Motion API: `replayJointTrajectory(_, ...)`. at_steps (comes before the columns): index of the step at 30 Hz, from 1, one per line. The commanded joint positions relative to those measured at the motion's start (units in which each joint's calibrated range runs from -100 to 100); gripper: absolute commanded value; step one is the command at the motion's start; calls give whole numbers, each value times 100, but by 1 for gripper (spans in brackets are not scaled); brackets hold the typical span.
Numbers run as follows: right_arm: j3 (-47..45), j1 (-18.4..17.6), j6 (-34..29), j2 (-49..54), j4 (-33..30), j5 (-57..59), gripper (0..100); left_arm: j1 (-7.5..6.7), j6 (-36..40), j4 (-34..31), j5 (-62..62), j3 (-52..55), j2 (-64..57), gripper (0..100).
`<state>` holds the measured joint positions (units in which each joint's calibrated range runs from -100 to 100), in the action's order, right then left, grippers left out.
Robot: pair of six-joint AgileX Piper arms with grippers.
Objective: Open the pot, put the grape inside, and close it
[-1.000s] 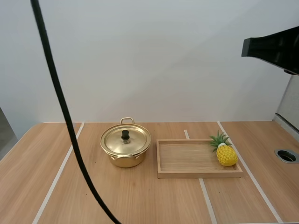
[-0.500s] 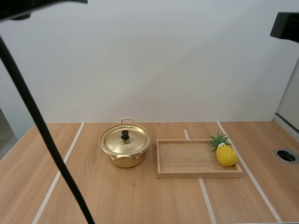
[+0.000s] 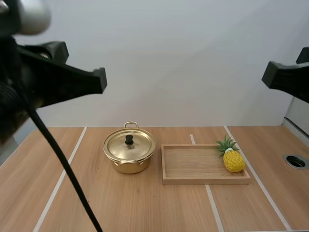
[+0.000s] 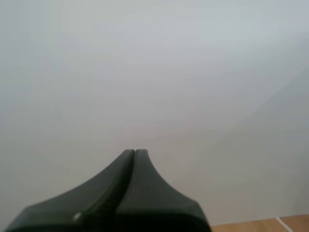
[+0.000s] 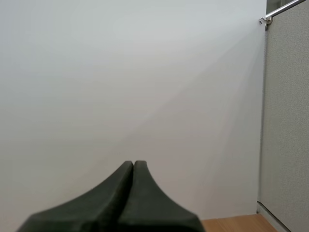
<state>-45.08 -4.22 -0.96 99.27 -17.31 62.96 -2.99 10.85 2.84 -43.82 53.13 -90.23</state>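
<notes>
Both my left gripper [image 4: 134, 153] and right gripper [image 5: 133, 165] pressed together, empty, high above table; gold pot [image 3: 129, 153] lidded [image 3: 129, 143], toy pineapple [image 3: 233, 158] in wooden tray [image 3: 193, 180], no grape seen, so pre-open or already closed.

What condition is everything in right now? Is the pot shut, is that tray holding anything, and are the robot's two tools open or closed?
Pot: upright on the table, closed.
Lid: seated on the pot, knob up.
Wooden tray: flat on the table, holding one thing.
Toy pineapple: lying at the tray's right end.
Left tool: shut on nothing, raised above the table.
Right tool: shut on nothing, raised.
</notes>
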Motion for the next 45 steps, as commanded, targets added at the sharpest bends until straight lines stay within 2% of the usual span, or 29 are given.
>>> replayJointTrajectory(1, -326, 23, -14, 73, -159, -424, 0, 50, 63, -46, 878, 638, -164, 0)
replayJointTrajectory(9, -1591, 23, -14, 73, -318, -1612, 0, 186, 95, -7, 2424, 2066, -263, 0)
replayJointTrajectory(16, -2613, 30, -14, 73, -413, -2359, 0, 186, 95, -7, 3204, 2792, -362, 0)
replayJointTrajectory(24, -3162, 376, -14, 73, -442, -2328, 0, 246, 95, -7, 3224, 3266, -977, 0)
replayJointTrajectory(28, -3781, 393, -14, 73, -442, -2439, 0, 246, 86, -7, 3224, 3754, -977, 0)
replayJointTrajectory(34, -5100, 393, -14, 73, -501, -3594, 0, 246, 60, -36, 3525, 4677, -977, 0)
replayJointTrajectory(36, -5446, 393, -14, 73, -487, -3872, 0, 246, 60, -36, 3749, 4687, -977, 0)
replayJointTrajectory(38, -5492, 393, -21, 73, -478, -4000, 0, 246, 95, 10, 3076, 4687, -977, 0)
replayJointTrajectory(40, -5492, 393, -21, 73, -199, -3580, 0, 246, 116, 37, 2792, 4687, -977, 0)
replayJointTrajectory(45, -5492, 393, -63, 73, 453, -3549, 0, 255, 354, 37, 2270, 4687, -977, 0)
